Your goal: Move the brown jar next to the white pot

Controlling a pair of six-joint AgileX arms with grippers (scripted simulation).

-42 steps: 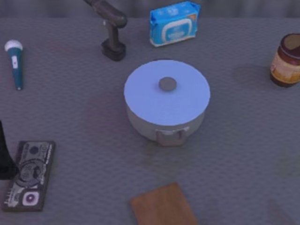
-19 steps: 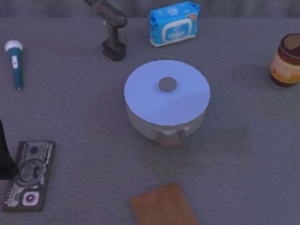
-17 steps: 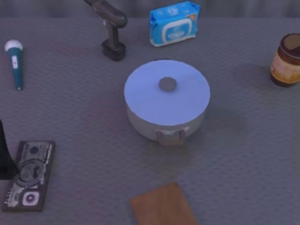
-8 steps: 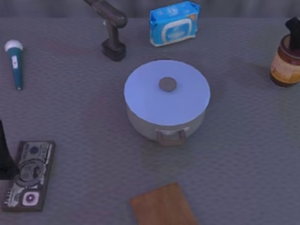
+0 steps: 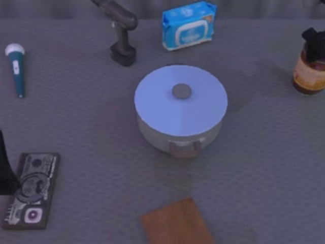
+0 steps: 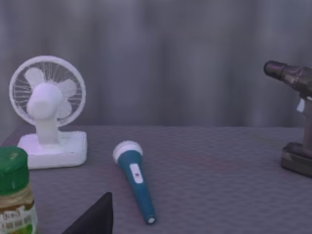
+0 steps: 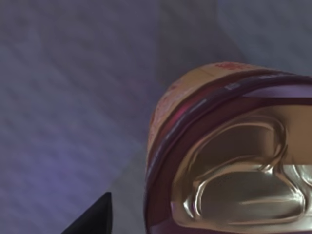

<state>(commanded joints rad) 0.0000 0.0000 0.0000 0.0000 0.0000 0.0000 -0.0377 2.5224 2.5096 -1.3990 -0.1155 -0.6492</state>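
The brown jar (image 5: 310,71) stands at the desk's three o'clock edge, well apart from the central white pot (image 5: 180,109), unmoved, with the right pincer (image 5: 316,38) above it, grip state untellable.

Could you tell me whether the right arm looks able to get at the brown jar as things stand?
Probably yes: the right pincer is directly over the brown jar at the table's right edge, nothing stands between them, and the white pot sits well clear.
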